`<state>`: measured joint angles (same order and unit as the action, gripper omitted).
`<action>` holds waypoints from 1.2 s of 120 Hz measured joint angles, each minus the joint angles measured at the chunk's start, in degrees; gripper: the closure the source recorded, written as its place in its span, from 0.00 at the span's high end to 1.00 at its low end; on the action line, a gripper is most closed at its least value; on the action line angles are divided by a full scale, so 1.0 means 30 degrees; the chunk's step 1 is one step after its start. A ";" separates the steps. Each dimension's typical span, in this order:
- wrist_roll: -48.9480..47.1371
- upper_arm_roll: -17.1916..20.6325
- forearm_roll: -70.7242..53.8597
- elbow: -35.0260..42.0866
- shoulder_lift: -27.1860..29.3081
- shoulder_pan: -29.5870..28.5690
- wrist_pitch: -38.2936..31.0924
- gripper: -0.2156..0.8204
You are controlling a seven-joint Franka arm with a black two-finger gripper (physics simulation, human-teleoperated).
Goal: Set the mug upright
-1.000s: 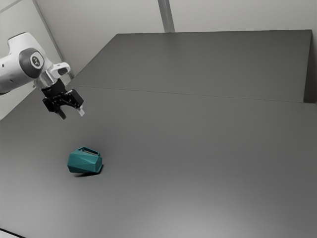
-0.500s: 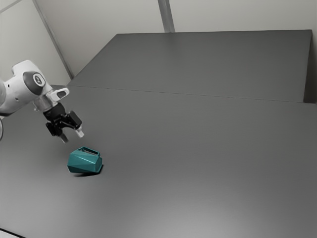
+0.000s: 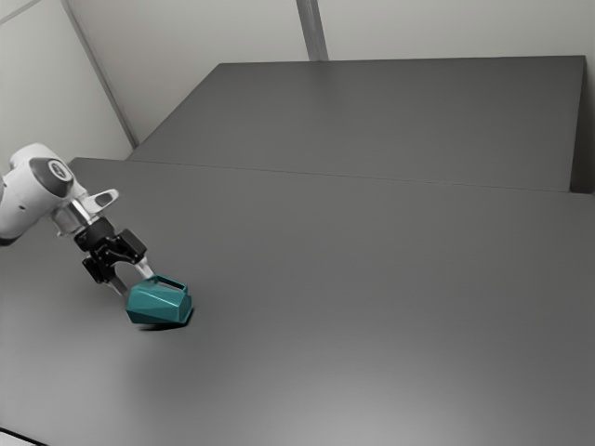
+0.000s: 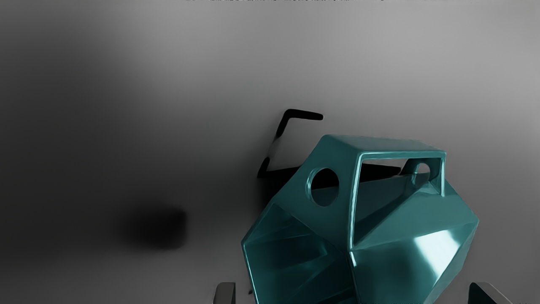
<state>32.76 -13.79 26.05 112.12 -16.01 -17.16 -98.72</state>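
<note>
In the exterior view, my gripper [image 3: 132, 281] is low over the table at the teal mug's upper-left side, its fingers spread. The faceted teal mug [image 3: 158, 305] lies on its side, handle uppermost. In the wrist view the mug [image 4: 396, 236] shows its angular handle with round holes and its hollow mouth. My gripper [image 4: 352, 293] is open there, one fingertip on either side of the mug and a gap beside each. Whether either finger touches the mug is hard to tell.
The grey table [image 3: 372, 279] extends around the mug toward the exterior view's right. A dark raised edge [image 3: 582, 139] stands at its far end, and a pale wall [image 3: 446, 28] rises behind it.
My gripper has come down from well above the table to the mug, with its fingers still apart. The mug lies where it was.
</note>
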 joint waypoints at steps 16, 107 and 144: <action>0.0390 -0.0003 0.1194 -0.0014 -0.0066 -0.0157 0.0474 0.79; 0.1899 -0.0003 0.4642 0.0564 -0.1190 -0.1014 0.2202 0.47; 0.2217 -0.0002 0.4860 0.0601 -0.1039 -0.0960 0.2408 0.22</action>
<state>39.42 -13.79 40.63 113.93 -19.13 -20.04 -91.50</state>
